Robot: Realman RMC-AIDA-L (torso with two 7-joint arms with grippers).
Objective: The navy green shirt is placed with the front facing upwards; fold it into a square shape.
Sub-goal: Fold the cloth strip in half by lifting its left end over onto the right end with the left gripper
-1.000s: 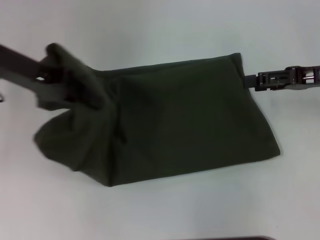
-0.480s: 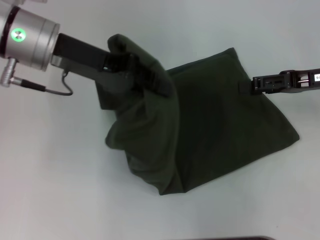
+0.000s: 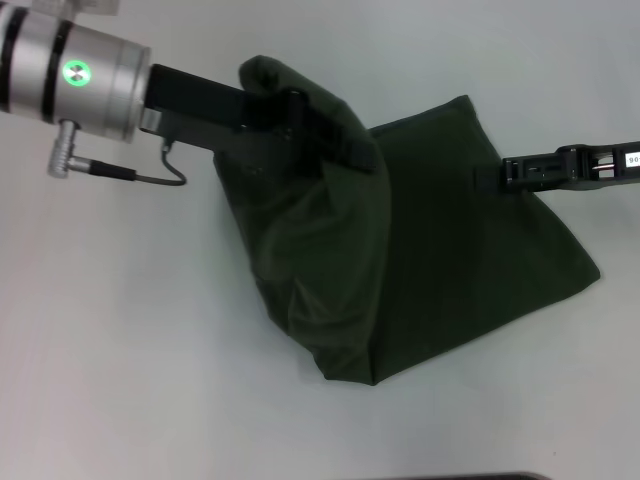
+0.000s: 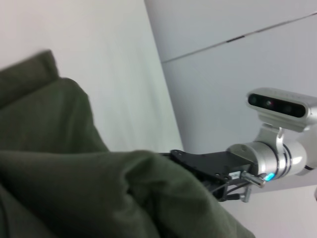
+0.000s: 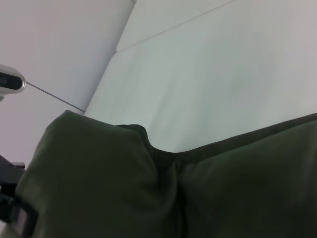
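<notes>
The navy green shirt (image 3: 440, 260) lies folded on the white table, plain olive side up; its print and neck are hidden. My left gripper (image 3: 300, 130) is at the far left of the shirt. It holds the shirt's left end raised, and the cloth drapes over its fingers. My right gripper (image 3: 490, 177) is open at the shirt's far right edge, a little above the table. The left wrist view shows bunched shirt cloth (image 4: 74, 173) with the right arm (image 4: 218, 166) beyond it. The right wrist view shows the raised fold (image 5: 99, 188).
The white table (image 3: 120, 380) extends on all sides of the shirt. A thin cable (image 3: 150, 178) hangs from my left wrist. A dark strip (image 3: 480, 476) shows at the near edge of the head view.
My left gripper has moved right with the shirt's left end, drawing the raised cloth over the rest. The shirt's outline has grown narrower. My right gripper has barely moved.
</notes>
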